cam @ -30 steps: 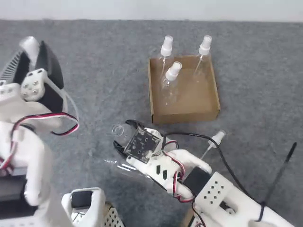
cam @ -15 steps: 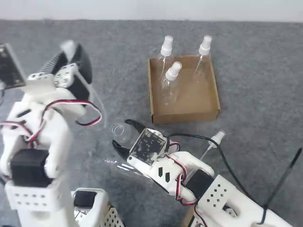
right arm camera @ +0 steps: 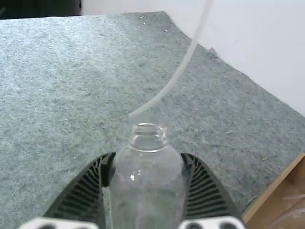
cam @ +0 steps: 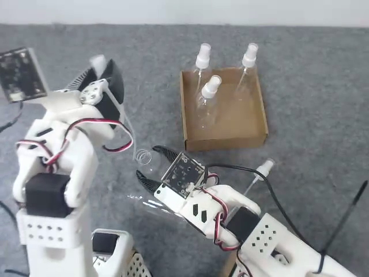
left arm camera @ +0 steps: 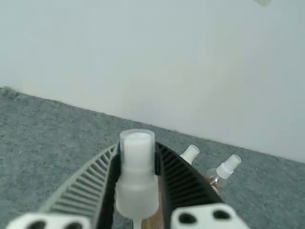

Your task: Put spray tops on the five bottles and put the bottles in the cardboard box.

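Holds spray top (left arm camera: 137, 183) clamped in left gripper (left arm camera: 137, 151), open bottle (right arm camera: 147, 181) pinched in right gripper (right arm camera: 147, 160); may miss the bottle neck through sideways bending of thin dip tube (right arm camera: 181, 67).

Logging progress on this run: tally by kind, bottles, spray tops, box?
Capped bottles in the cardboard box: 3
Open bottles: 2 (right hand, carpet)
Loose spray tops: 2 (left hand, carpet)
Cardboard box: 1
Total: 8
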Action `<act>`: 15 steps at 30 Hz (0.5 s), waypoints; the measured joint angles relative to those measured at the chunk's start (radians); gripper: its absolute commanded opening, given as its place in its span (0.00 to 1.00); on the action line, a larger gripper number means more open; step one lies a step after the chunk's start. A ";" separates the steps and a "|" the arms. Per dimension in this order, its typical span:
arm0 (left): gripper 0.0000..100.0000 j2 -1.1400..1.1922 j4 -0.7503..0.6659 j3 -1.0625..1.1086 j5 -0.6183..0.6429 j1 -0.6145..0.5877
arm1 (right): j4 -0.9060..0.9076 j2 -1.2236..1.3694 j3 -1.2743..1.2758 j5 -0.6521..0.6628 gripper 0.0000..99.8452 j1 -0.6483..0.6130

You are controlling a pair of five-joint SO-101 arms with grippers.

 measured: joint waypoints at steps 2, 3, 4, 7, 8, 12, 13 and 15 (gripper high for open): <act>0.01 0.000 0.000 0.000 0.000 0.020 | 0.000 0.000 0.000 0.000 0.01 0.000; 0.01 0.000 0.000 0.000 0.000 0.032 | 0.002 0.000 0.000 0.000 0.01 0.000; 0.01 0.000 0.000 0.000 0.000 0.032 | 0.002 0.000 0.000 0.000 0.01 0.000; 0.01 0.000 0.000 0.000 0.000 0.028 | 0.002 0.000 0.000 0.000 0.01 0.000; 0.01 0.000 0.000 0.000 0.000 0.031 | 0.002 0.000 0.000 0.000 0.01 0.000; 0.01 0.000 0.000 0.000 0.000 0.031 | 0.002 0.000 0.000 0.000 0.01 0.000; 0.01 0.000 -0.003 0.000 0.000 0.031 | 0.002 0.000 0.000 0.000 0.01 0.000; 0.01 0.000 -0.017 0.000 0.000 0.034 | 0.002 0.000 0.000 0.000 0.01 0.000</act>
